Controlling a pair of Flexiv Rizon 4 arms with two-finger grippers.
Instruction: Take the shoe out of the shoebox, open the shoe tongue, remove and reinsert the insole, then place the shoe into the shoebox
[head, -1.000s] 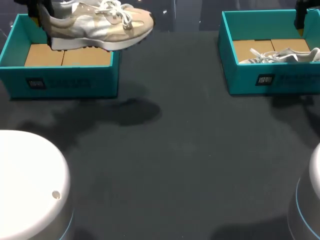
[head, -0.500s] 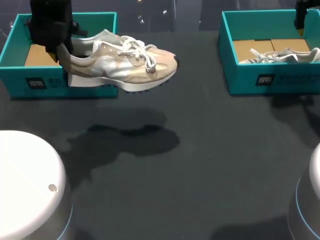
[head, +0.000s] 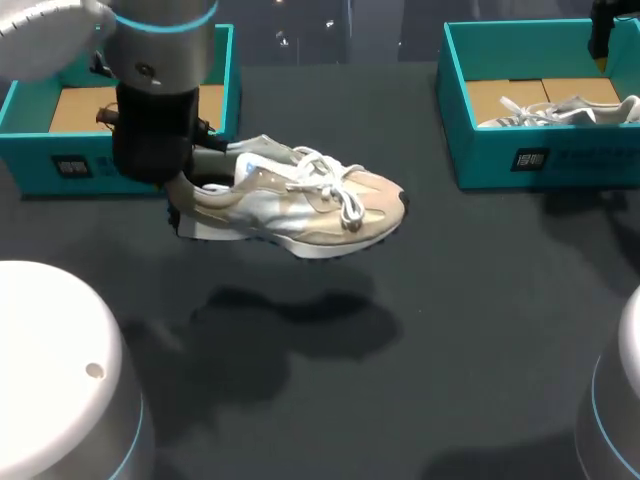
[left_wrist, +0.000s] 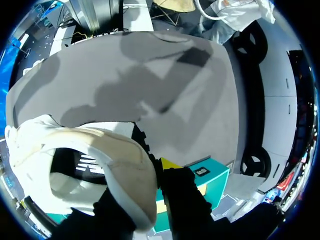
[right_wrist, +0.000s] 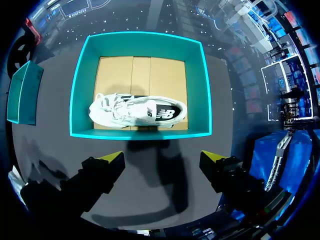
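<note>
Left gripper (left_wrist: 152, 175): closed on the heel collar of the beige shoe (head: 300, 205), one finger inside the opening, the other outside against the heel
Shoe position: in the air over the table (head: 450, 320), toe toward the right arm's side, just in front of the left shoebox (head: 130, 165) and clear of its wall
Right gripper (right_wrist: 162, 160): spread wide, holding nothing, hovering above the near wall of the right shoebox (right_wrist: 140, 134), where a white shoe (right_wrist: 137, 111) stands on its sole
Step in hand: probably the set-down after lifting out; tongue and insole apparently untouched
Risk, grip: narrow pinch at the heel with all the weight hanging forward, so may pivot toe-down or slip free on a quick swing
Risk, landing: may touch down toe first and roll onto its side, turning the opening away from the other gripper
Risk, laces (head: 335, 185): loose loops, may snag a finger once the tongue is pulled
Writing: dark label patches (head: 72, 166) on the front walls of both boxes, print too small to read; a dark logo (right_wrist: 165, 114) on the white shoe's tongue and a white NB on its insole, no other lettering legible
</note>
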